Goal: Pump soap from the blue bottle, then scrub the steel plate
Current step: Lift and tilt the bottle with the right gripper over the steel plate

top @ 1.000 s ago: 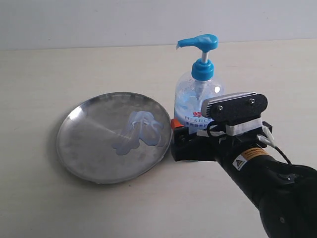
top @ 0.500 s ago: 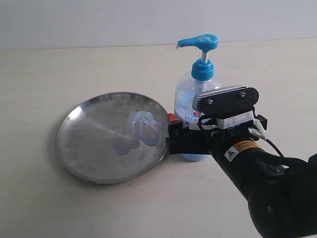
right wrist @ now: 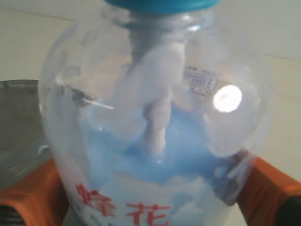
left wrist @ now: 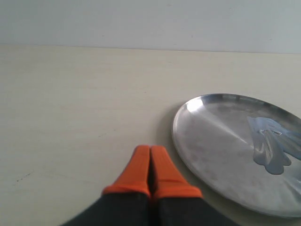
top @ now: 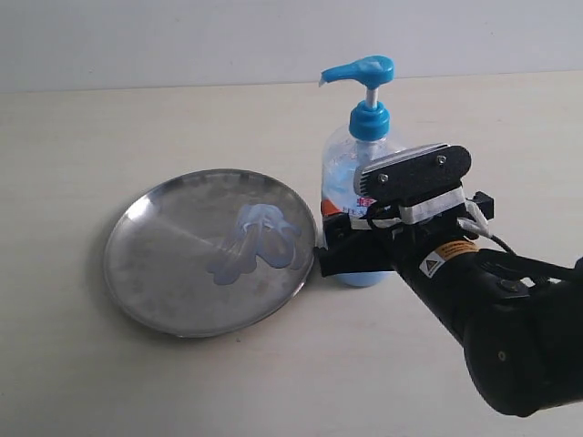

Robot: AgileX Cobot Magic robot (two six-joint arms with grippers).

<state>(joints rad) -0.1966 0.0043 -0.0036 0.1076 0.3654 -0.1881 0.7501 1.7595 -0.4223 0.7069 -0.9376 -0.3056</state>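
The blue bottle [top: 363, 164] stands just right of the steel plate [top: 146, 273], its pump head pointing left over the plate's rim. Pale blue soap [top: 255, 241] lies in glossy smears on the plate's right half. My right gripper [top: 351, 248] is shut on the bottle's lower body. In the right wrist view its orange fingers [right wrist: 33, 188] press both sides of the bottle [right wrist: 155, 117]. My left gripper [left wrist: 150, 149] is shut and holds nothing. It sits low over the table beside the plate [left wrist: 211, 141], and the soap [left wrist: 270, 146] shows there too.
The pale table [top: 73, 137] stretches around the plate and bottle, with a white wall at the back. The black right arm [top: 510, 337] fills the lower right of the exterior view. The left arm does not show in that view.
My right gripper has pushed in around the bottle's lower body and closed on it. The bottle has shifted slightly, its pump head now a little higher and further left.
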